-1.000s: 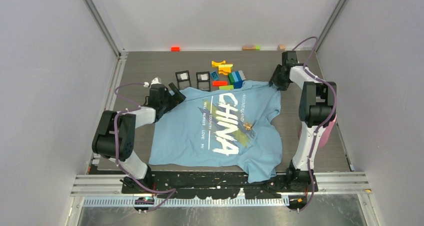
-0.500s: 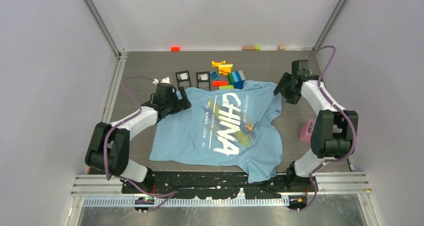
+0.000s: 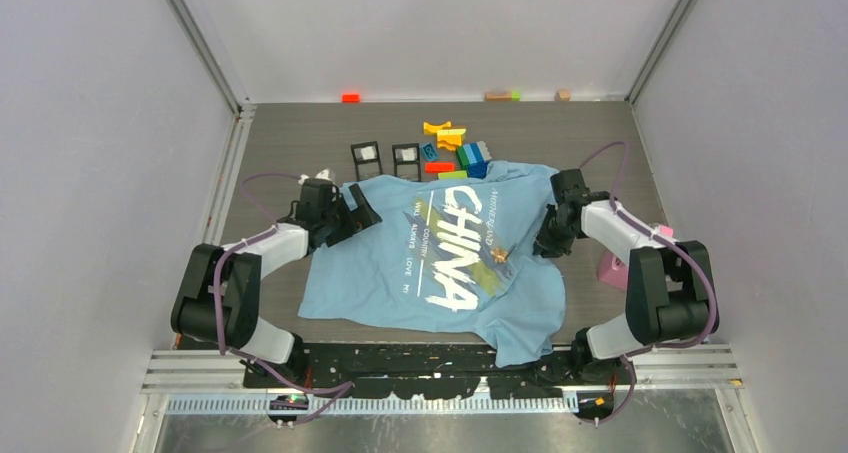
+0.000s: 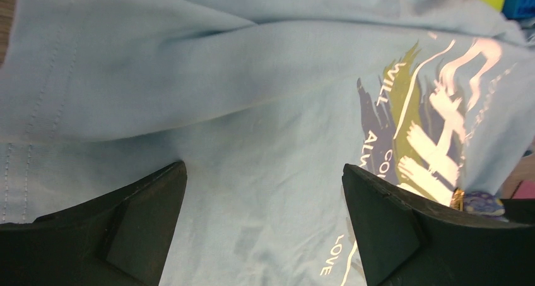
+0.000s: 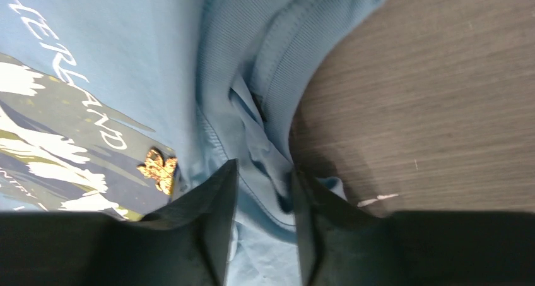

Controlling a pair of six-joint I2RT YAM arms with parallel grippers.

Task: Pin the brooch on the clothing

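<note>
Dark wood-grain desk (image 3: 300, 133) between pale walls carries the clothing (image 3: 400, 263), a light blue CHINA T-shirt lying flat. The brooch (image 5: 159, 168), small and golden-looking from here, sits on the chest just beside the collar (image 5: 284, 59). The right claw (image 5: 264, 167) is closing on a fold of collar fabric. The left claw (image 4: 264, 172) hangs spread wide over the shirt's opposite side, holding nothing. Whether the pin pierces the cloth cannot be told. Likely step: steadying the fabric. Next, the left claw would need to reach the brooch without dragging the shirt.
</note>
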